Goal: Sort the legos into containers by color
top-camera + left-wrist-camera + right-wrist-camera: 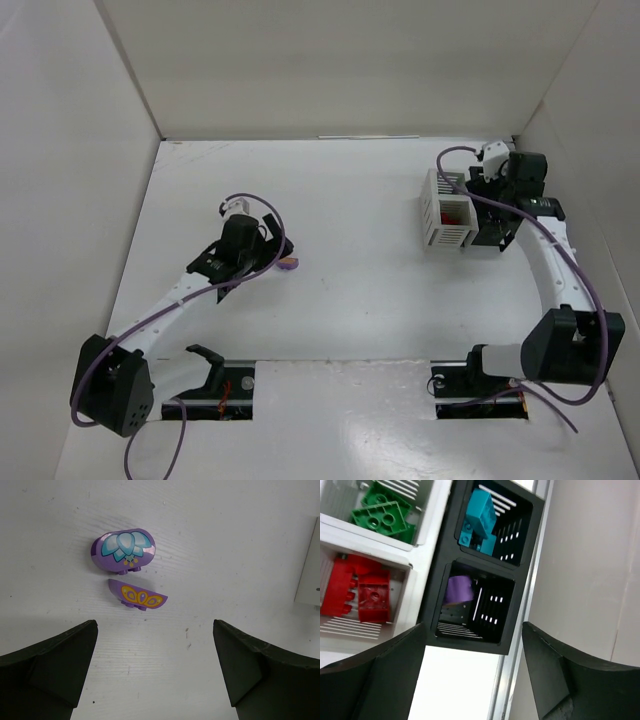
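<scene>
Two purple legos lie on the table in the left wrist view: a rounded one with a teal flower print (pixel 123 551) and a half-round one with orange marks (pixel 137 598); they show as one purple spot (pixel 287 265) in the top view. My left gripper (pixel 155 672) is open and empty just short of them. My right gripper (pixel 474 672) is open and empty above the black container (pixel 485 565), which holds teal legos (pixel 479 517) and a purple lego (pixel 458 589). The white container (pixel 447 212) beside it holds green legos (pixel 382 512) and red legos (pixel 357 592).
The enclosure's right wall (pixel 590 565) stands right beside the black container. The back wall (pixel 340 70) and left wall (pixel 60 200) bound the table. A white edge (pixel 309 565) shows at the right of the left wrist view.
</scene>
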